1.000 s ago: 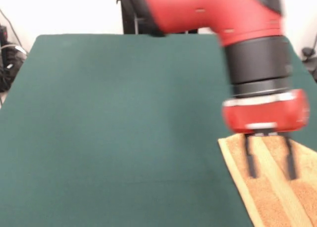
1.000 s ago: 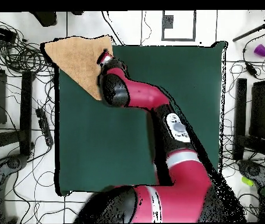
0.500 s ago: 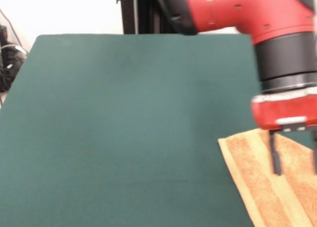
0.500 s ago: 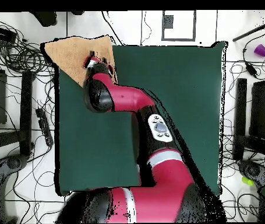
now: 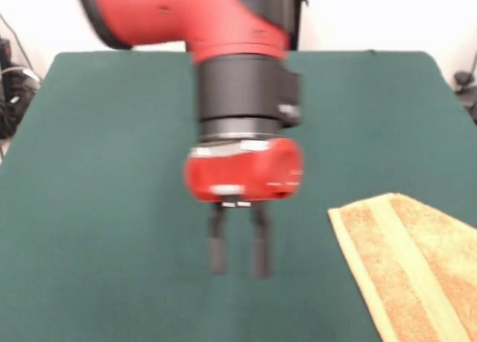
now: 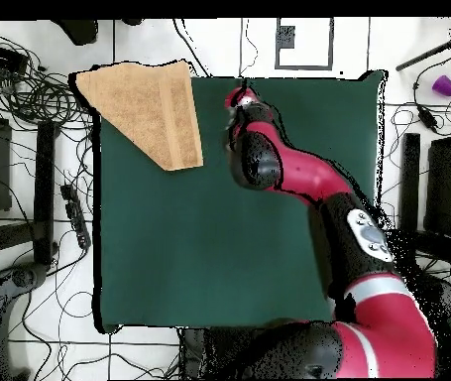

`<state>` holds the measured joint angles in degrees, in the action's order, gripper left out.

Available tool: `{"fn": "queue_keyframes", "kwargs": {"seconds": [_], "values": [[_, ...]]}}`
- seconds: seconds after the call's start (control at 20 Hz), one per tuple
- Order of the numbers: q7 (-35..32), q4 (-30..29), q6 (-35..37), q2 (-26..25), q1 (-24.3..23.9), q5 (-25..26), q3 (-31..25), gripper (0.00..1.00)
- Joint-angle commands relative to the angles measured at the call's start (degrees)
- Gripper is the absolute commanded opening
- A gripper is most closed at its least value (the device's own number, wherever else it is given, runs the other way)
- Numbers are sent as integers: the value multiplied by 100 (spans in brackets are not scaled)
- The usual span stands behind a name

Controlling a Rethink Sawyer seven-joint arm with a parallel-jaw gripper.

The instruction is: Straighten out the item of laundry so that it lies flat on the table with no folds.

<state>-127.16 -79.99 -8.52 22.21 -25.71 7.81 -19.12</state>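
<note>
In the front view the gripper [image 5: 238,256] is seen near the middle of the frame, a little below centre, above the bare green top of the table [image 5: 112,171]. Its two dark fingers [image 5: 217,247] point downward with a narrow gap between them, and nothing is held between them, so the jaws are released. The red and black arm [image 5: 242,96] comes down from the upper part of the frame.

The orange-yellow towel [image 5: 414,264] is found at the lower right of the front view, well apart from the gripper, and it is cut by the right and bottom edges of the frame. A smoother, lighter band [image 5: 410,260] is seen along it.

In the overhead view the towel [image 6: 145,109] is placed at the upper left corner of the table [image 6: 219,248], and part of it hangs over the table edges. The gripper [image 6: 239,97] is located near the top edge, right of the towel and not touching it.
</note>
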Motion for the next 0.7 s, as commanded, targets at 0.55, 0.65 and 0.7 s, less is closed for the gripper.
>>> {"fn": "queue_keyframes", "kwargs": {"seconds": [0.55, 0.65, 0.7], "values": [[-696, 106, 361, -302, 1177, -524, 292, 100], [-619, 300, 447, -411, 1289, -585, 388, 100], [-550, 399, 541, -464, 1322, -591, 409, 100]]}}
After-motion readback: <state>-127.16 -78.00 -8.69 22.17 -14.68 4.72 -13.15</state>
